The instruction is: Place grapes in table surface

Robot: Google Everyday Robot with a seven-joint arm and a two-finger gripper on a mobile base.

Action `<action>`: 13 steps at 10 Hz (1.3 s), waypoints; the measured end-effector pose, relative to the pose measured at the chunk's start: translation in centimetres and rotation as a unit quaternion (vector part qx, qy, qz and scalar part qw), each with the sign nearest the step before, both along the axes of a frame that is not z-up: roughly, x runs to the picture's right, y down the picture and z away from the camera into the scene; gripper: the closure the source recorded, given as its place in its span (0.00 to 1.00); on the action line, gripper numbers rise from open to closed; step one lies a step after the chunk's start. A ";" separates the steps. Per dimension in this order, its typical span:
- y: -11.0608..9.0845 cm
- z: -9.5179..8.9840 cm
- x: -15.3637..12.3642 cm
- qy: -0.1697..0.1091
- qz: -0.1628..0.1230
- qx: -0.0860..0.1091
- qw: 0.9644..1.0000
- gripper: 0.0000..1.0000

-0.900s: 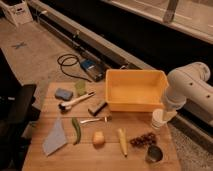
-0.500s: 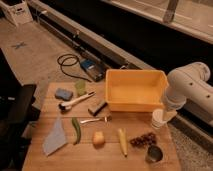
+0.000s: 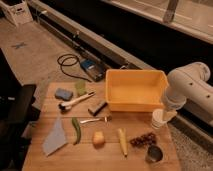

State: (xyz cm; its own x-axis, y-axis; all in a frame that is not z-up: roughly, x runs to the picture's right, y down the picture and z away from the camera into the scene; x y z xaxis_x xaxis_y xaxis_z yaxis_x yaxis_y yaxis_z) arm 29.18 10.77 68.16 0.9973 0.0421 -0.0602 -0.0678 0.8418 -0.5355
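Gripper hangs over the right edge of the table surface; it is partly open. Nearest us stands a dark metal cup. At its eleven o'clock the grapes lie on the wood, at the gripper's seven o'clock and apart from it. Farther back, at the gripper's eleven o'clock, sits a yellow bin.

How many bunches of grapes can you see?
1. The grapes lie on the table surface, between the yellow corn and the metal cup; the end effector is just behind them.
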 end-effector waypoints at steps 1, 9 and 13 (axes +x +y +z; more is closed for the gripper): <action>0.0 0.0 0.0 0.000 0.000 0.000 1.000 0.35; 0.0 0.0 0.0 0.000 0.000 0.000 1.000 0.35; 0.0 0.1 -0.3 0.002 -0.014 0.000 1.000 0.35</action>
